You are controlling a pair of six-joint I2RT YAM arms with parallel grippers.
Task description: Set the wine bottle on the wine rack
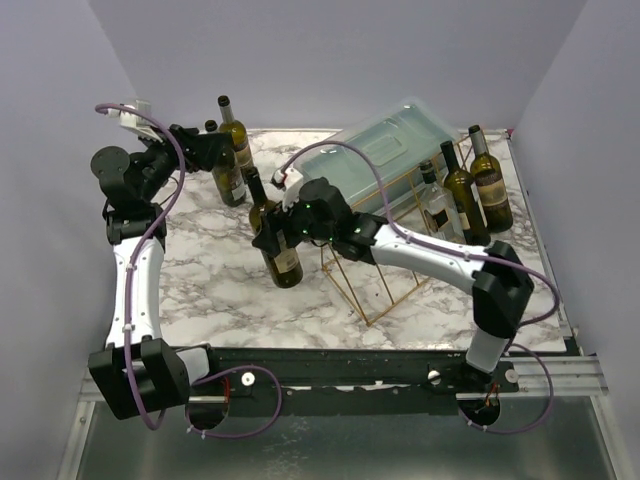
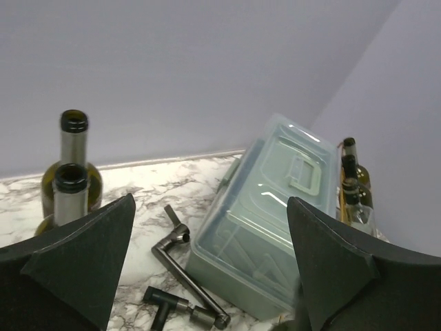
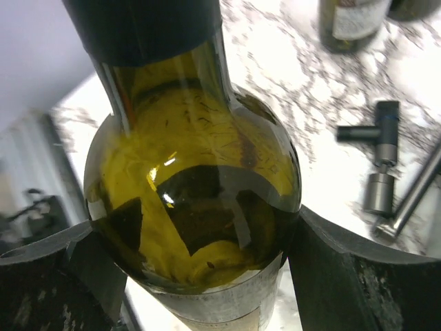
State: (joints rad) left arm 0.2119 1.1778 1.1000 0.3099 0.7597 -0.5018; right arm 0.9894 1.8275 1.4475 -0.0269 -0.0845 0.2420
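Beside the rack (image 1: 372, 285), right jaws clamp the wine bottle (image 1: 285, 265) below its shoulder: probably heavy, slick, breakable glass. Left jaws gape empty.

Overhead view spans the table (image 1: 200, 290); left wrist faces the plastic box (image 2: 269, 207), right wrist hugs the bottle (image 3: 193, 207).
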